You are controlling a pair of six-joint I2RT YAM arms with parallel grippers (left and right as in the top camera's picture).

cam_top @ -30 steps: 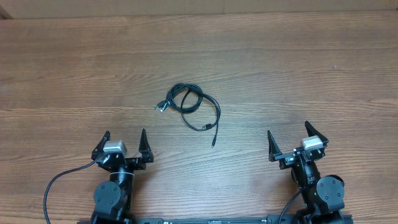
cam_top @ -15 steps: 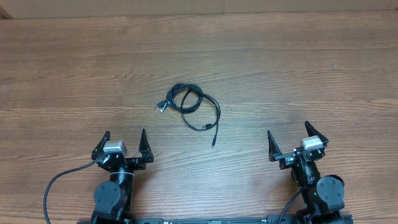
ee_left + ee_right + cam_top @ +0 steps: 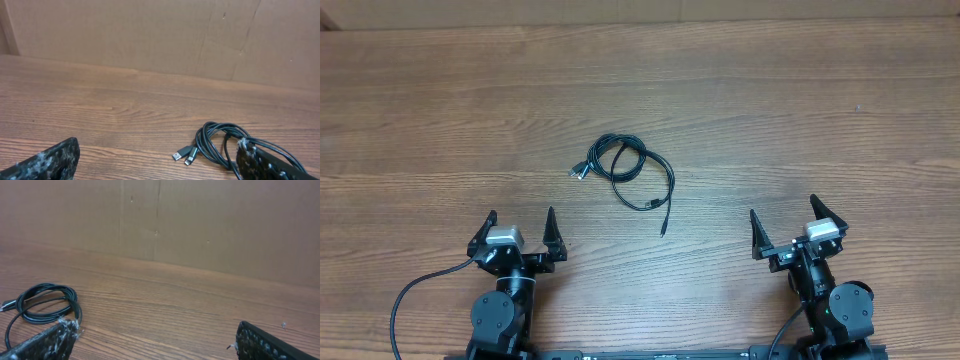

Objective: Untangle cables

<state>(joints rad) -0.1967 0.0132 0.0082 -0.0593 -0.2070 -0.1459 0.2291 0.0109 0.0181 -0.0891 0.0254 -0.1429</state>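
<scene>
- The cables (image 3: 630, 172) lie in one small coiled bunch on the table (image 3: 820, 100), around its middle and a little to the left side.
- Several loops overlap in the coil. Whether they are knotted or only laid over each other, I cannot tell.
- Two silvery plugs (image 3: 579, 170) stick out side by side at the bunch's left edge. One tail (image 3: 665, 215) runs out of the coil toward the robot and ends in a small dark plug.
- Progress, as I judge it: nothing is done. The bunch is whole, no cord has been drawn free, and nothing touches it. All the separating is left.
- The left gripper (image 3: 520, 213) sits near its base, fingers spread wide and empty, well apart from the bunch. Its wrist view has the coil low and to the right.
- The right gripper (image 3: 783, 207) is likewise parked on its side, fingers spread wide and holding nothing, farther from the coil than the left one. Its wrist view has the coil at the far left.
- Against the earlier overhead frames, nothing differs: the bunch keeps the same shape and place, and both arms sit in the same pose with the same spread.
</scene>
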